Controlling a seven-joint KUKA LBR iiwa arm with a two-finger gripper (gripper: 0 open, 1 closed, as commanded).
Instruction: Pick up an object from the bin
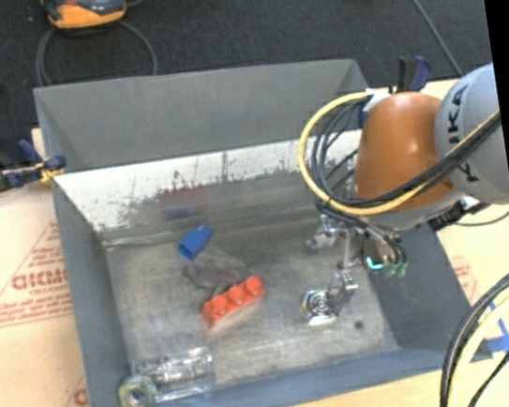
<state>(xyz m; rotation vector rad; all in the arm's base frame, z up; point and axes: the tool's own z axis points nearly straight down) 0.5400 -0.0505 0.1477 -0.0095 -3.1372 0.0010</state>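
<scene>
Item 1: the white arm casing [469, 118] at the right is carrying dark capital lettering along its length. A K is reading clearly; the remaining letters are running behind the yellow cable [422, 184] and off the edge.

Item 2: the brown cardboard sheet [21, 280] at the left is showing red print, a triangle outline enclosing one bold word that is not reading with certainty. The finer lines are too small to read.

Item 3: a blue arrow-like mark [503, 341] is showing on the pale board [481, 292] at lower right.

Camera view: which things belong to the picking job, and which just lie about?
Job: gripper, low over the grey bin's right floor.
Lying about, left of it: red brick, blue block, grey piece, clear jar.
</scene>
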